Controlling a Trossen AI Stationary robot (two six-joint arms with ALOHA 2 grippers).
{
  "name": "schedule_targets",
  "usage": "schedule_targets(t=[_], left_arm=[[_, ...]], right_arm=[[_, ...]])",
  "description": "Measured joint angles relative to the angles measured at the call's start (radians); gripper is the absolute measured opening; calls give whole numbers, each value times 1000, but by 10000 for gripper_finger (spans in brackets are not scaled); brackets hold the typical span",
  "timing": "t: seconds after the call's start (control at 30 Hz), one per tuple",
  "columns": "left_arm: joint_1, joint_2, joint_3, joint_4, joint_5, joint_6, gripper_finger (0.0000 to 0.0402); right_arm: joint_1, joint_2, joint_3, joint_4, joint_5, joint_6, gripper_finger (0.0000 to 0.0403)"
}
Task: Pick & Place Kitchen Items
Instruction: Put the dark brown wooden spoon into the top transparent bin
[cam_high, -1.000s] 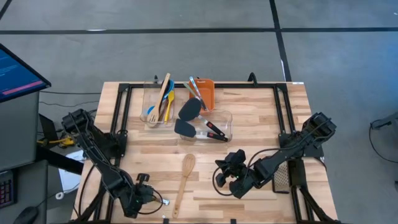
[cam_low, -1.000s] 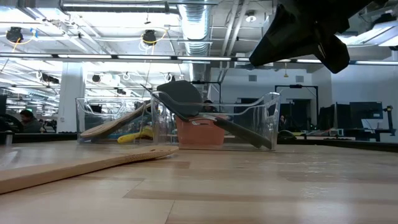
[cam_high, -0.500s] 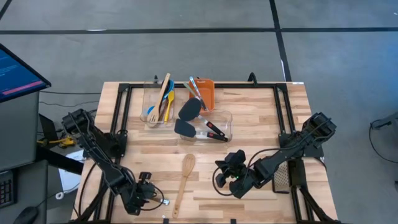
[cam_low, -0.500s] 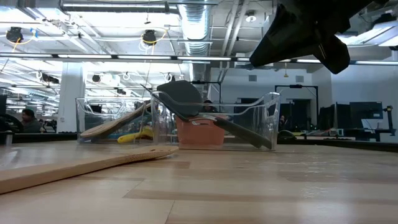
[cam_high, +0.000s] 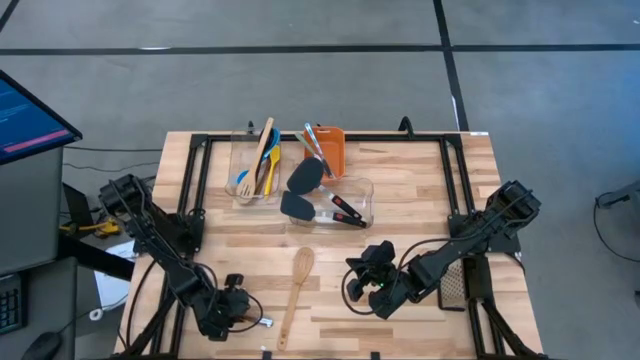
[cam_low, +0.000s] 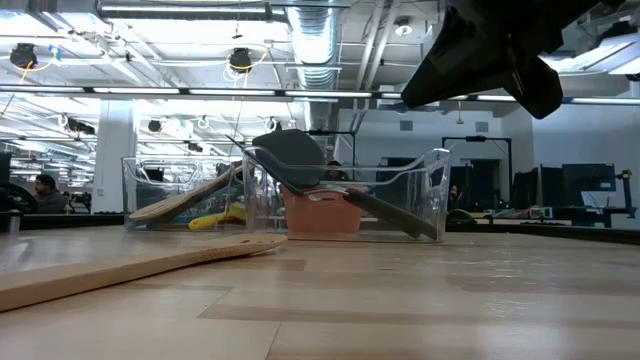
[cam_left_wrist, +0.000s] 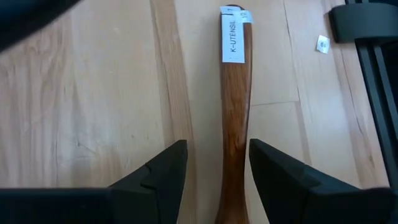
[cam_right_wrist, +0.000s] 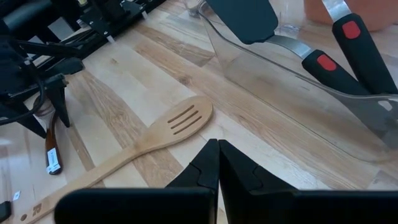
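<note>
L tool (cam_left_wrist: 211, 171) released, fingers astride a dark-stained wooden handle (cam_left_wrist: 234, 112) lying on the bench (cam_left_wrist: 93, 93), near front edge. Handle's long axis runs straight between the fingers; labelled end points away from the wrist. Judgement: drop square, centre the handle, then close. Slotted wooden spatula (cam_high: 294, 292) lies close by, head toward the tubs, axis roughly front-to-back. R tool (cam_right_wrist: 217, 163) clenched, empty, hovering mid-bench.

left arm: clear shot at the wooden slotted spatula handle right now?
Probably not. The left gripper is open with its fingers on either side of the dark-stained wooden handle, not the slotted spatula's, and nothing lies on the bare table between them.
</note>
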Motion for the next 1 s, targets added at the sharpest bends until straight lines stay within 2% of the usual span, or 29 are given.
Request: schedule_targets(t=[0.6, 0.77, 1.0], left_arm=[[0, 1, -16, 0, -9, -16, 167], [0, 2, -16, -7, -56, 80, 167], [46, 4, -18, -21, -111, 127, 167]], right_arm=[[0, 0, 0, 5, 0, 2, 0], [0, 0, 0, 10, 0, 3, 0], [1, 0, 0, 13, -1, 3, 0]])
